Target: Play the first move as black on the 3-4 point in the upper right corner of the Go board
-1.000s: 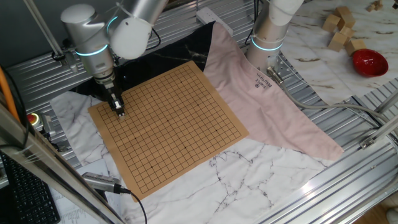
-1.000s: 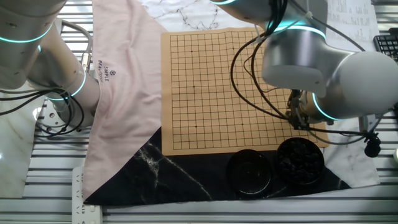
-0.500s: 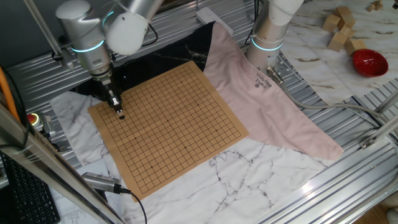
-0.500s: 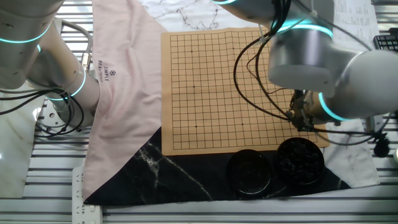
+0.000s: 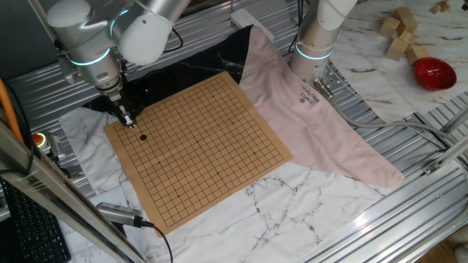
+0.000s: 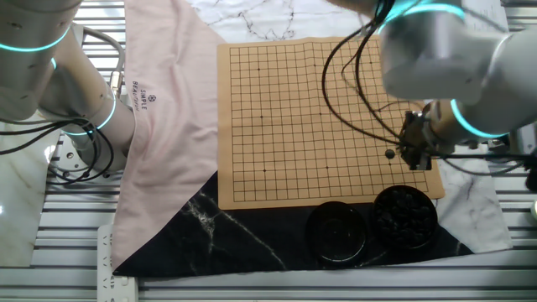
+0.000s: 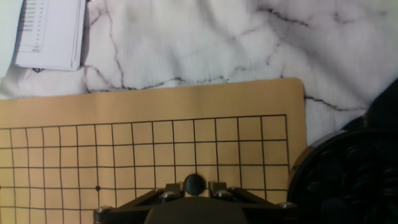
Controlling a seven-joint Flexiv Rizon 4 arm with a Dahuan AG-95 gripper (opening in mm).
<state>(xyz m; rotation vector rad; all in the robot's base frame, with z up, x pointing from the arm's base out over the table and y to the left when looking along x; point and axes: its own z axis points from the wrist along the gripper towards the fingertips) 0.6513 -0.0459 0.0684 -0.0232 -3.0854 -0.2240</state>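
One black stone (image 5: 142, 136) lies on the Go board (image 5: 212, 146), on a grid crossing near the corner closest to the two bowls. In the other fixed view the stone (image 6: 390, 153) sits a few lines in from the board's right edge and lower right corner. In the hand view the stone (image 7: 194, 183) rests on a crossing, fifth line from the right edge; its row count from the near edge is hidden by the gripper body. It is the only stone on the board (image 7: 149, 143).

The gripper (image 5: 129, 120) hangs just beside the stone, lifted clear of it and holding nothing. In the hand view the stone shows in the gap between its finger pieces, which are nearly shut and not touching it. In the other fixed view the gripper (image 6: 415, 151) is just right of the stone.

Two round black bowls sit on black cloth (image 6: 243, 235) below the board: one (image 6: 405, 216) filled with dark stones, the other (image 6: 336, 230) beside it, its contents unclear. A pink cloth (image 6: 159, 126) lies left of the board (image 6: 319, 126). One red bowl (image 5: 434, 72) and several wooden blocks (image 5: 398, 36) lie well apart on marble.
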